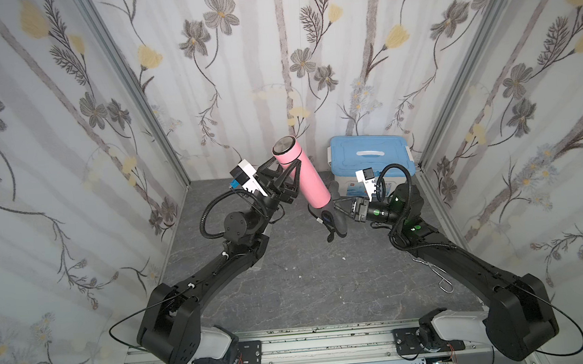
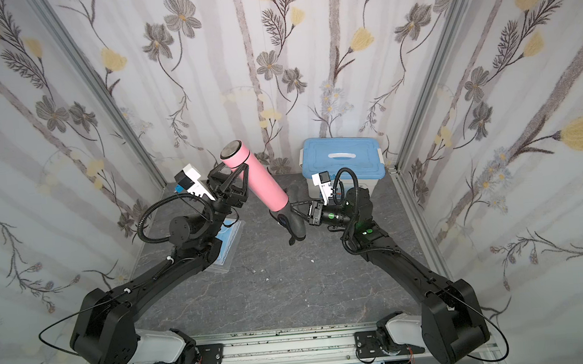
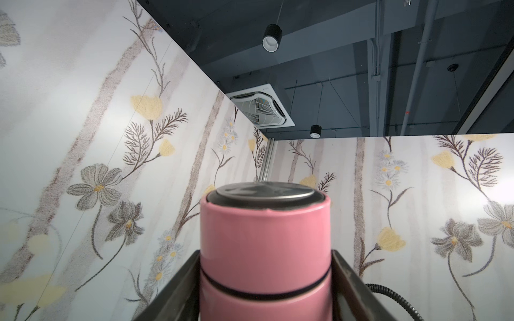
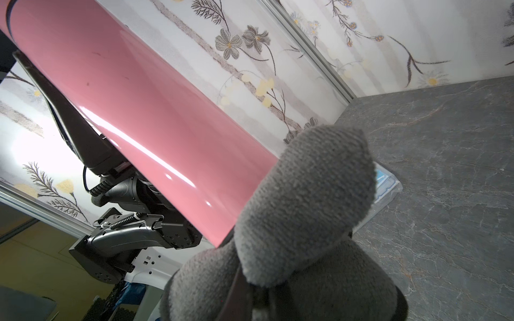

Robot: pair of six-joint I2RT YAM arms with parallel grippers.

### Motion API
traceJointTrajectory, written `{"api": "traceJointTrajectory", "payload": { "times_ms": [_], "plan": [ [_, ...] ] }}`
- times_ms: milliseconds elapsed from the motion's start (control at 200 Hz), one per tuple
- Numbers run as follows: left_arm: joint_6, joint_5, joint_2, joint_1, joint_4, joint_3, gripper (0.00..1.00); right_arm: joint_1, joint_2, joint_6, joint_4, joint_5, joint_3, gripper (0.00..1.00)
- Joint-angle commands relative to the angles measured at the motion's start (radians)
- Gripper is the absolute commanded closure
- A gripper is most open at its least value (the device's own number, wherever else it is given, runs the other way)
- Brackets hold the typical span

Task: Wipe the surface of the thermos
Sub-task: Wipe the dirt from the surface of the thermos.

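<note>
The pink thermos (image 1: 304, 178) (image 2: 262, 185) hangs tilted above the table, silver cap toward the back wall. My left gripper (image 1: 287, 170) (image 2: 238, 174) is shut on its upper body, just below the cap seam. In the left wrist view the thermos (image 3: 265, 244) fills the gap between the dark fingers (image 3: 189, 266). My right gripper (image 1: 336, 206) (image 2: 293, 205) is shut on a grey cloth (image 1: 332, 215) (image 2: 291, 222). The cloth (image 4: 306, 194) presses against the lower end of the thermos (image 4: 144, 119) and hides most of the right gripper (image 4: 258, 291).
A white box with a blue lid (image 1: 369, 155) (image 2: 341, 157) stands at the back right, behind the right wrist. A flat blue packet (image 2: 229, 244) lies under the left arm. A wire clip (image 1: 440, 278) lies by the right arm. Flowered walls enclose the grey marble table (image 1: 308, 281).
</note>
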Motion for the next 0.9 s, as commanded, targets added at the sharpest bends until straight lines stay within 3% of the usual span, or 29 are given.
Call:
{"api": "traceJointTrajectory", "payload": {
  "times_ms": [0,899],
  "plan": [
    [-0.017,0.014,0.014,-0.002,0.046,0.014,0.84,0.021,0.019,0.018,0.063,-0.001,0.03,1.0],
    [0.002,0.015,-0.017,0.003,0.045,0.006,0.84,0.069,0.049,0.058,0.133,0.018,0.01,1.0]
  ]
}}
